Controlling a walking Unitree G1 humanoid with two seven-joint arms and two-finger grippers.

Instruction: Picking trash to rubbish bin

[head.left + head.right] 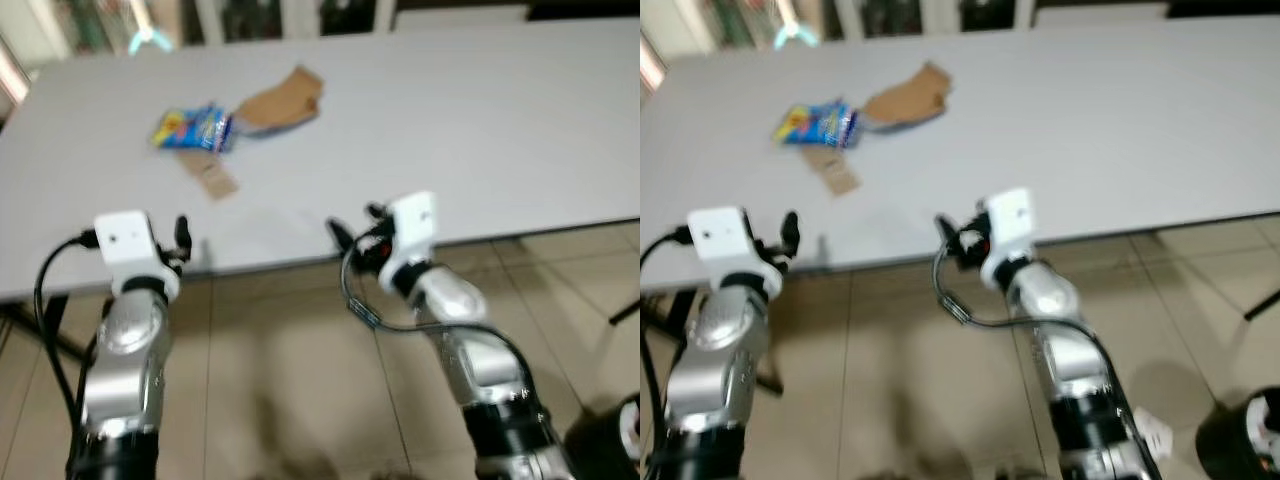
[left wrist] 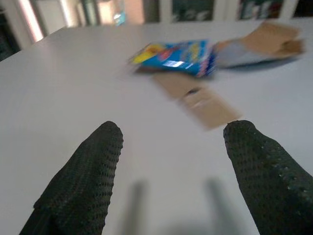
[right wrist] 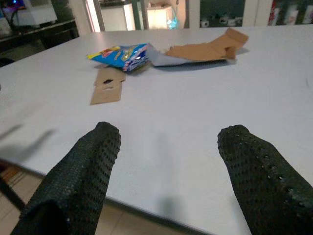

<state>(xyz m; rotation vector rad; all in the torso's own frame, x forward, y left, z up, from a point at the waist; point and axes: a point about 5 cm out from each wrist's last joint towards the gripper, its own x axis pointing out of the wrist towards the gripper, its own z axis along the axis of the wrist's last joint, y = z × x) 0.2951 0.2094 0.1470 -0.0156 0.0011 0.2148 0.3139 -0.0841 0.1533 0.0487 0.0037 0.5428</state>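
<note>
Reaching: the step in hand looks like the approach to the trash; to do it well, I judge one arm should travel forward over the table, stay low, and straddle a single piece before closing.
Left claw [image 1: 181, 238]: at the near table edge, fingers [image 2: 83, 176] spread apart, holding nothing.
Right claw [image 1: 345, 236]: also at the near edge, fingers [image 3: 73, 171] spread apart, holding nothing.
Table [image 1: 520, 150]: wide, pale grey, tiled floor [image 1: 300, 380] in front of it.
Cardboard scrap [image 1: 210, 177]: nearest piece, flat, ahead of the left claw, well apart from it.
Snack wrapper [image 1: 192, 129]: blue, just beyond the scrap.
Brown paper [image 1: 283, 101]: crumpled, touching the wrapper, farthest away.
</note>
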